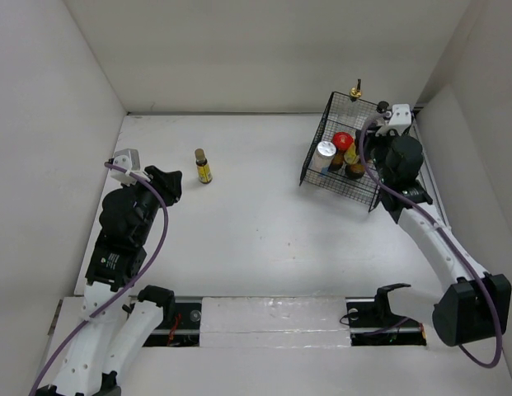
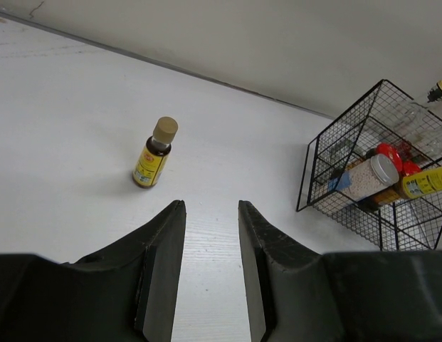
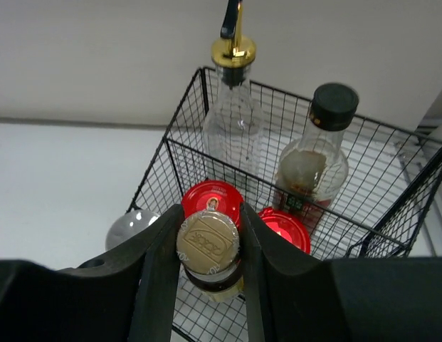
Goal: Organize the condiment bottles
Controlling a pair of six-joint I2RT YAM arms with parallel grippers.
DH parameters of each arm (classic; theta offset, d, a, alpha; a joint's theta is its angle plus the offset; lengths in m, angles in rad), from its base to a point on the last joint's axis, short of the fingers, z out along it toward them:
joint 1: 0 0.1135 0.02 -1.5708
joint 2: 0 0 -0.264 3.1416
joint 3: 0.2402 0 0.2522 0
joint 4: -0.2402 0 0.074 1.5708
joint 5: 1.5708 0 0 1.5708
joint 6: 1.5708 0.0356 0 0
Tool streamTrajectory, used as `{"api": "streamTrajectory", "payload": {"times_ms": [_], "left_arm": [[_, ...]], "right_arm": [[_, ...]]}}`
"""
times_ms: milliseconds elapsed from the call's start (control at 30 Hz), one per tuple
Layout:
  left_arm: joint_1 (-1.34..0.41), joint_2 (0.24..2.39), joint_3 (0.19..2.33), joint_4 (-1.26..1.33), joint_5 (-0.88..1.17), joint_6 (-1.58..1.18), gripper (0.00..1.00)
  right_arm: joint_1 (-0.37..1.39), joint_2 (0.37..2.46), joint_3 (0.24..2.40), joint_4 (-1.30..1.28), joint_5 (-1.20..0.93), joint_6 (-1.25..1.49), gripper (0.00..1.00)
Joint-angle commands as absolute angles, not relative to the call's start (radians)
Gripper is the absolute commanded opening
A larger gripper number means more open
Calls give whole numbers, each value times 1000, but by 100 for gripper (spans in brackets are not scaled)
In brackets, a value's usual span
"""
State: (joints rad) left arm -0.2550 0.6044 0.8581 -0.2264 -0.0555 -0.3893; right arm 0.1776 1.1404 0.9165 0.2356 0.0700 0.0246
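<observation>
A yellow-labelled, brown-capped bottle (image 1: 204,166) stands alone on the table and also shows in the left wrist view (image 2: 155,153). My left gripper (image 1: 166,183) (image 2: 211,208) is open and empty, short of it. My right gripper (image 1: 359,162) (image 3: 210,214) is shut on the second yellow-labelled bottle (image 3: 208,244) by its cap, inside the black wire rack (image 1: 318,177) (image 3: 391,246). In the rack are two red-lidded jars (image 3: 212,196) (image 3: 286,228), a silver-lidded jar (image 3: 130,228), a black-capped sauce bottle (image 3: 313,160) and a gold-capped clear bottle (image 3: 233,107).
The rack stands at the far right against the back wall and right wall. White walls close the table on the left, back and right. Open table lies between the lone bottle and the rack (image 2: 313,171).
</observation>
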Motion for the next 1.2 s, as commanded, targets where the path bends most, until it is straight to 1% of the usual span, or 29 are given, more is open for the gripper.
{"api": "streamTrajectory", "payload": {"times_ms": [0, 233, 333, 500, 667, 800, 1167], "left_arm": [[-252, 597, 851, -178, -43, -374, 31], [-252, 606, 851, -178, -43, -374, 31], [-252, 606, 851, -178, -43, -374, 31], [-252, 617, 851, -178, -43, -374, 31], [-252, 617, 851, -178, -43, -374, 31], [-252, 617, 851, -178, -34, -374, 31], [-252, 617, 842, -178, -43, -374, 31]], "right_arm": [[176, 1166, 934, 316, 60, 52, 20], [176, 1238, 916, 316, 60, 52, 20], [187, 1201, 893, 316, 69, 52, 20], [222, 1077, 857, 316, 78, 43, 20], [233, 1058, 838, 316, 100, 43, 20], [233, 1115, 828, 316, 118, 43, 20], [233, 1291, 807, 451, 133, 61, 19]]}}
